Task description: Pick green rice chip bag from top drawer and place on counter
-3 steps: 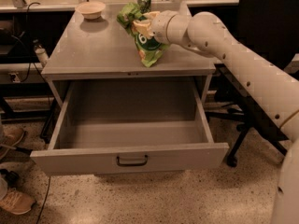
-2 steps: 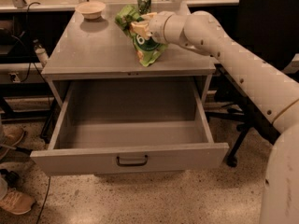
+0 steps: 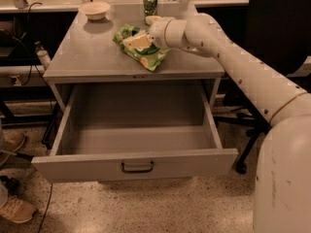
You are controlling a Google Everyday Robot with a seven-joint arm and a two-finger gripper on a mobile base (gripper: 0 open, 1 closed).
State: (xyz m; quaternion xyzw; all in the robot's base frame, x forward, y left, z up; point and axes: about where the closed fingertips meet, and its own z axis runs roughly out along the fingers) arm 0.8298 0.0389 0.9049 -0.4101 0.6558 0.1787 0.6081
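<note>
The green rice chip bag (image 3: 148, 57) lies flat on the counter (image 3: 87, 57), near its middle and toward the front edge. My gripper (image 3: 145, 30) sits just above the bag's far end, reaching in from the right. Its fingers are spread apart: one pale finger (image 3: 137, 40) rests over the bag and the other (image 3: 153, 19) is behind it, near the can. The top drawer (image 3: 97, 166) is pulled fully out below the counter, and nothing shows inside it.
A green soda can (image 3: 150, 4) stands at the counter's back edge, close behind my gripper. A pale bowl (image 3: 95, 9) sits at the back left. A dark office chair (image 3: 282, 28) stands to the right. Cables and a person's shoes (image 3: 14, 210) are on the floor to the left.
The bag hung upright from my gripper over the counter's right side. It now lies flat on the counter and my fingers have spread.
</note>
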